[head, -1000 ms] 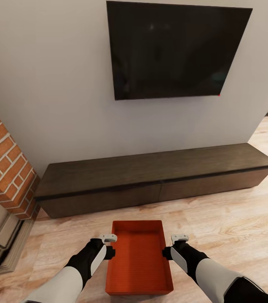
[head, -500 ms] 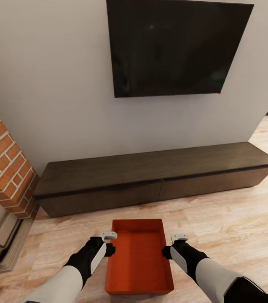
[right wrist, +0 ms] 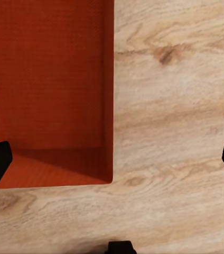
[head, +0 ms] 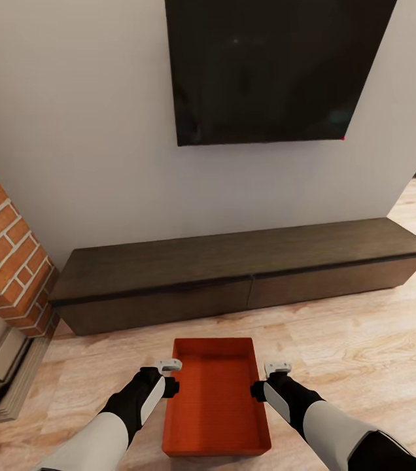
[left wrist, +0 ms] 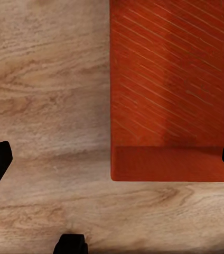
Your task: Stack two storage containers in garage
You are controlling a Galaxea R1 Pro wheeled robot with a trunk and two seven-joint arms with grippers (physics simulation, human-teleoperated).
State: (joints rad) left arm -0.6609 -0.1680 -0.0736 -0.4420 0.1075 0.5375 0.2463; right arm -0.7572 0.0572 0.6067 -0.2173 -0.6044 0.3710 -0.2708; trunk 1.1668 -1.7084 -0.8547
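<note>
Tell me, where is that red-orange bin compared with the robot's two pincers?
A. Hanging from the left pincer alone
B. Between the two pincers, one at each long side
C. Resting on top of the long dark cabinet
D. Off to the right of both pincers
B: in the head view the storage container sits over the wood plank floor with the left pincer and right pincer flanking its long sides.

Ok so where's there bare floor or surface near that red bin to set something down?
The wood floor lies bare right of the storage container, up to the cabinet. The cabinet's long top is bare too. Left of the bin, floor runs to the brick column. Tightest are the bin's long sides, where the left gripper and right gripper flank it.
</note>
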